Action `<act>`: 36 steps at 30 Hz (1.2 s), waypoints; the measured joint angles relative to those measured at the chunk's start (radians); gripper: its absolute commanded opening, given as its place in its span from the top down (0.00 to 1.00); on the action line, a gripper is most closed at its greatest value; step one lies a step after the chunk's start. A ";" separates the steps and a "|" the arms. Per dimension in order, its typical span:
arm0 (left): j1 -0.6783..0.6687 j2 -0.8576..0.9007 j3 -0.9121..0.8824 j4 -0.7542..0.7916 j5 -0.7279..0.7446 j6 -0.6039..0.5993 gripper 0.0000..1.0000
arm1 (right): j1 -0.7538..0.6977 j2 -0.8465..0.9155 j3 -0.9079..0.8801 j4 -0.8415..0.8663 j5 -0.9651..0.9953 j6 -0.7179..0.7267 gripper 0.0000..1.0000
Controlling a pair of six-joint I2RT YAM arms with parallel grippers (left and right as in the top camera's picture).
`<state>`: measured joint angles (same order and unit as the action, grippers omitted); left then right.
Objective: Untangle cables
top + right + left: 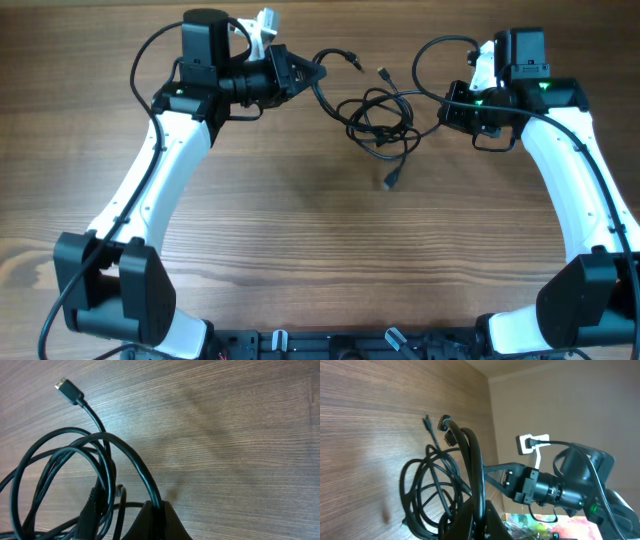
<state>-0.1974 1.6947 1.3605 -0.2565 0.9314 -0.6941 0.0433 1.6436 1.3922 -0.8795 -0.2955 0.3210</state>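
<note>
Now | we see left arm (pixel 150 195) and right arm (pixel 585 190) with wrists turned inward | left pincer (pixel 312 72) and right pincer (pixel 447 103) each clamped tight on a strand | cables (pixel 378 118) tangled between them, near the table's (pixel 300 240) far edge

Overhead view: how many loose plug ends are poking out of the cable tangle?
3. Two small black plug ends, one and another, lie beyond the knotted bundle of thin black cables; a third lies on its near side. More may be hidden inside.
</note>
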 measured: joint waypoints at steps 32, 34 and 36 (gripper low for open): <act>-0.407 0.228 0.000 -0.187 -0.579 -0.116 0.96 | -0.003 0.000 0.000 -0.095 -0.020 -0.067 0.49; -0.396 0.229 0.000 -0.189 -0.576 -0.159 0.96 | -0.019 0.000 0.000 -0.109 -0.017 -0.085 0.49; -0.368 0.231 -0.001 -0.150 -0.532 -0.200 0.96 | -0.042 0.000 0.000 -0.116 -0.026 -0.119 0.49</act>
<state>-0.5652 1.9255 1.3594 -0.4068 0.3996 -0.8936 0.0013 1.6436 1.3922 -0.9951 -0.3210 0.2024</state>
